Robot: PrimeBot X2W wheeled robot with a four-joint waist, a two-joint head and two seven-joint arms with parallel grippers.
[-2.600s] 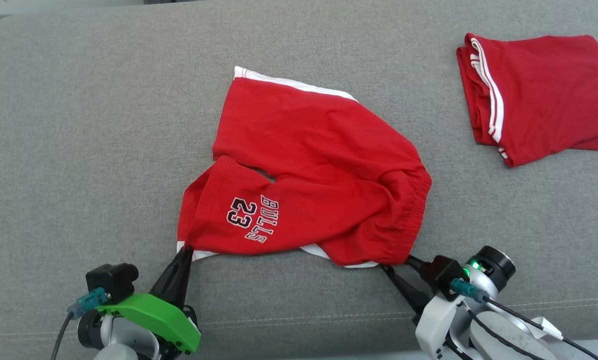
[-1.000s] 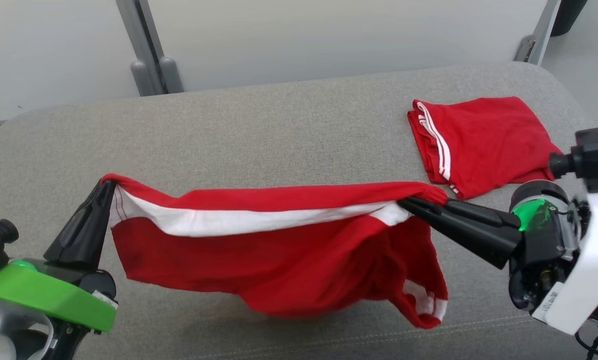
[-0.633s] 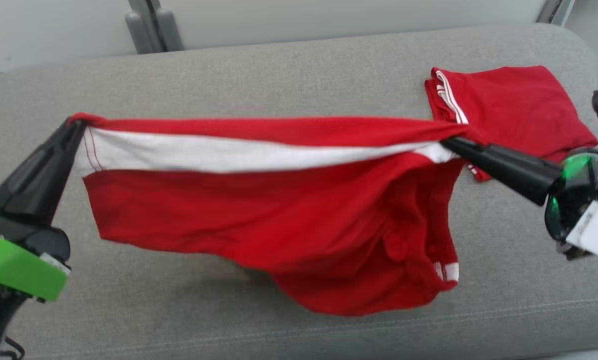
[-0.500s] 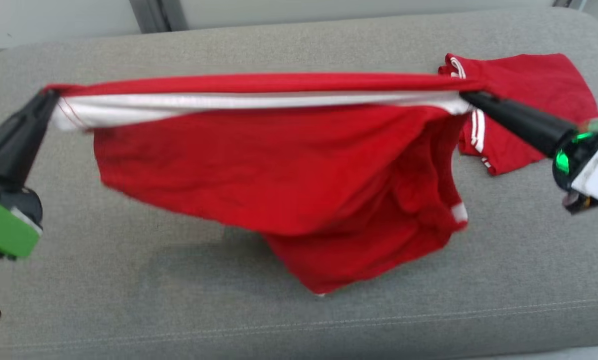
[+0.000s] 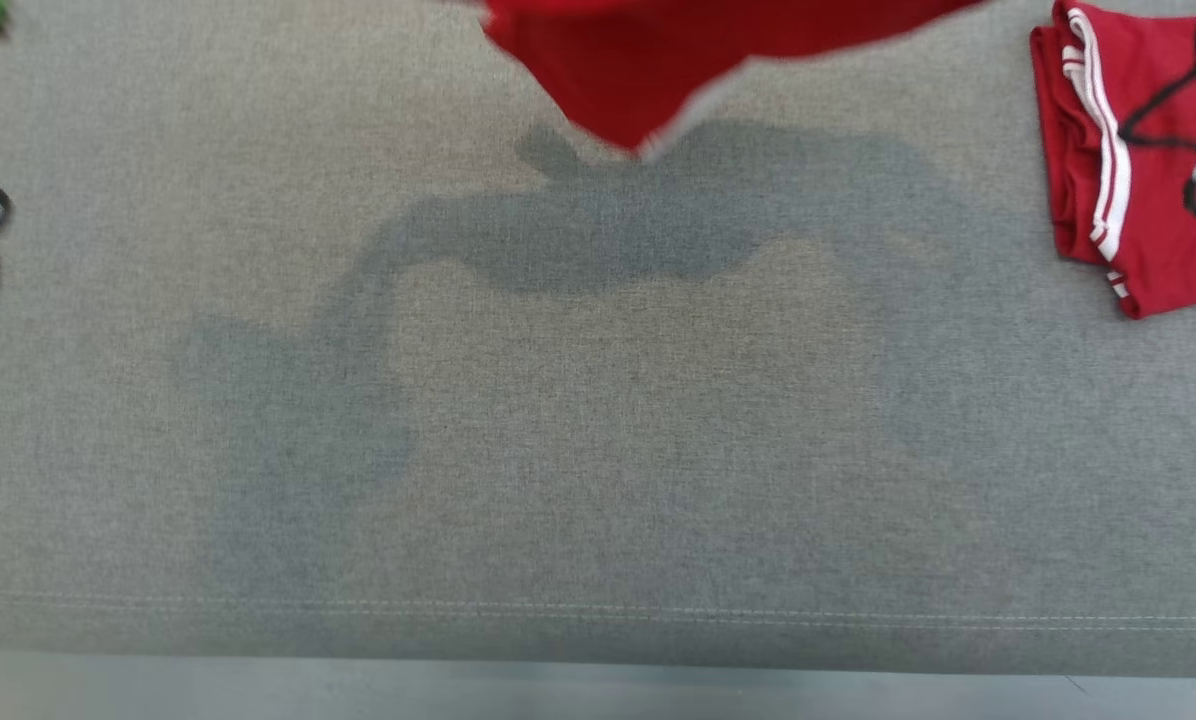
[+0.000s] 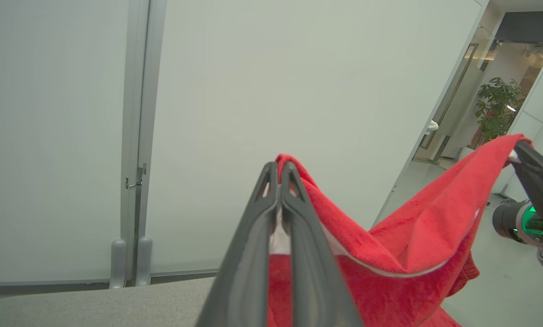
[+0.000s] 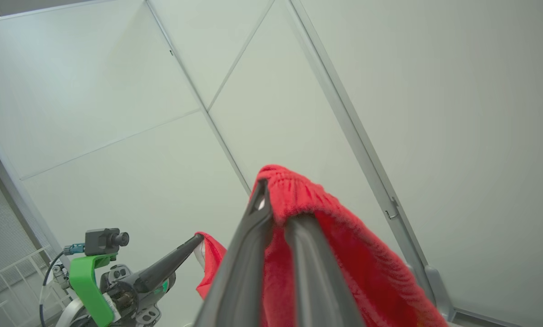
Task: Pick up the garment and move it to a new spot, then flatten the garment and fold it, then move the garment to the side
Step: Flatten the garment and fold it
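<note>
Left wrist view: left end effector (image 6: pixel 279 170) and right end effector (image 6: pixel 518 148) clamp the lifted shorts (image 6: pixel 412 254) between them; placing, flattening, folding remain.

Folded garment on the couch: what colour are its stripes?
White, on red cloth. The folded garment shows best in the head view.

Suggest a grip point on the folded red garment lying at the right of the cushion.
Probably the striped edge of the folded garment: layers stack there, facing bare cushion. Come from the head view's left, low, pinching all layers. Black cables cross its right part. Both the left gripper and right gripper are shut on the shorts now.
</note>
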